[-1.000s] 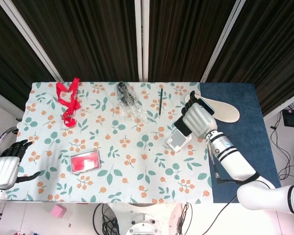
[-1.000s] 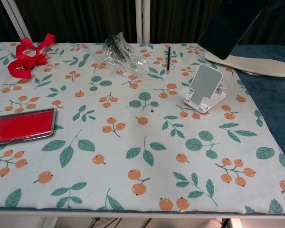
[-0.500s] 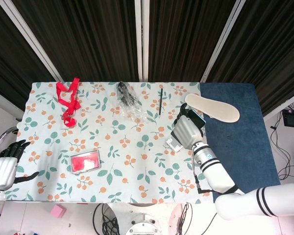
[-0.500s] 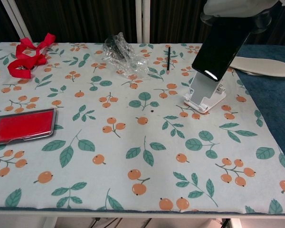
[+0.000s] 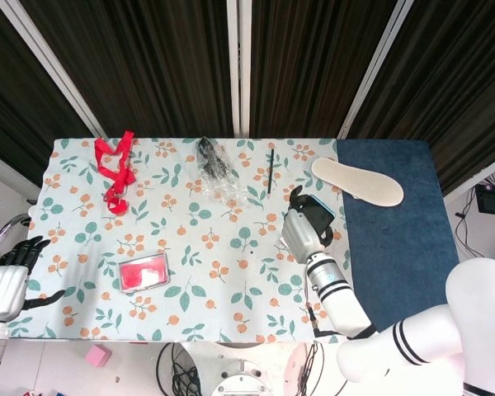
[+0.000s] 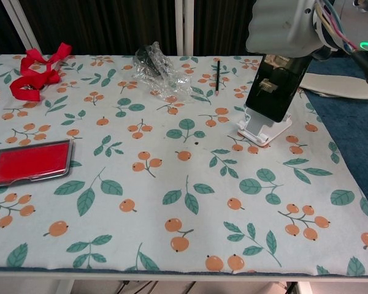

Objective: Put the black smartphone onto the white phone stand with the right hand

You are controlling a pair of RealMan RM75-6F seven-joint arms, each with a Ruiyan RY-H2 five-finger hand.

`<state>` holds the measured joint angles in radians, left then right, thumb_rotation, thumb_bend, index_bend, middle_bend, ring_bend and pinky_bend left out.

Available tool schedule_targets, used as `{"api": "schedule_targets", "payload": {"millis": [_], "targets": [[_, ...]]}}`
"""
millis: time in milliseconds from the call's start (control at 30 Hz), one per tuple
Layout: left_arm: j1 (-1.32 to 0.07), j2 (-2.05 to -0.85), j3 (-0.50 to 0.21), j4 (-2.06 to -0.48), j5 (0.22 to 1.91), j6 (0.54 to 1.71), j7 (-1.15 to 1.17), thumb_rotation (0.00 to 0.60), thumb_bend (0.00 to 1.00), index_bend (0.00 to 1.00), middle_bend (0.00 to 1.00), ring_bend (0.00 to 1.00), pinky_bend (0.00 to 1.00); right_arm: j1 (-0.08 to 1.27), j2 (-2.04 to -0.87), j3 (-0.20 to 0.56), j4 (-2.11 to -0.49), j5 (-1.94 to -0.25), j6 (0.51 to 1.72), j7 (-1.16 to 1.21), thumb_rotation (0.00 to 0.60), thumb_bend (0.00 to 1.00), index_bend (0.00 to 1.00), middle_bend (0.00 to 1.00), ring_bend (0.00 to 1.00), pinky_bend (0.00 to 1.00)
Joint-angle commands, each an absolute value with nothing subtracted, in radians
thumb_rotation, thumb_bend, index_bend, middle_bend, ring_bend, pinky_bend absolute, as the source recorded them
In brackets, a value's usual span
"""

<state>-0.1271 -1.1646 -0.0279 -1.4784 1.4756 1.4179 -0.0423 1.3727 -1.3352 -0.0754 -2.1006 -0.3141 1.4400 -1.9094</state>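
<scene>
My right hand (image 5: 299,229) (image 6: 283,27) grips the black smartphone (image 6: 274,89) (image 5: 317,211) from above, holding it tilted against the white phone stand (image 6: 262,129). The phone's lower edge is a little above the stand's front lip, and it covers most of the stand's back plate. In the head view the hand hides the stand. My left hand (image 5: 7,279) hangs off the table's left edge, its fingers apart and nothing in it.
A red case (image 5: 143,271) (image 6: 28,162) lies at the front left, a red ribbon (image 5: 115,171) (image 6: 37,72) at the back left. Crumpled clear plastic (image 5: 218,173) (image 6: 157,71) and a pencil (image 5: 271,172) (image 6: 218,76) lie at the back. A white insole (image 5: 358,181) (image 6: 338,85) rests on the blue mat.
My right hand has come down and leftward with the phone, from above the insole to the stand. The phone now leans on the stand. The left hand has barely moved.
</scene>
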Motion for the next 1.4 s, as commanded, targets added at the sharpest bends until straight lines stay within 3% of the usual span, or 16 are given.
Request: {"api": "schedule_targets", "payload": {"millis": [33, 1067, 1400], "targets": [[-0.126, -1.166, -0.027, -1.476, 1.477, 1.419, -0.045, 0.487, 0.0, 0.13, 0.11, 0.1, 0.25, 1.379, -1.346, -0.09, -2.085, -0.322, 1.441, -1.916, 0.6, 0.31, 0.55, 0.43, 0.47, 0.17], [-0.122, -1.178, -0.023, -1.452, 1.478, 1.414, -0.065, 0.483, 0.0, 0.13, 0.11, 0.1, 0.25, 1.359, -1.518, -0.128, -1.971, -0.324, 1.55, -1.958, 0.6, 0.31, 0.53, 0.4, 0.46, 0.17], [-0.12, -1.18, -0.023, -1.449, 1.478, 1.415, -0.067, 0.482, 0.0, 0.13, 0.11, 0.1, 0.25, 1.347, -1.541, -0.139, -1.938, -0.351, 1.534, -1.951, 0.6, 0.31, 0.53, 0.4, 0.46, 0.17]]}}
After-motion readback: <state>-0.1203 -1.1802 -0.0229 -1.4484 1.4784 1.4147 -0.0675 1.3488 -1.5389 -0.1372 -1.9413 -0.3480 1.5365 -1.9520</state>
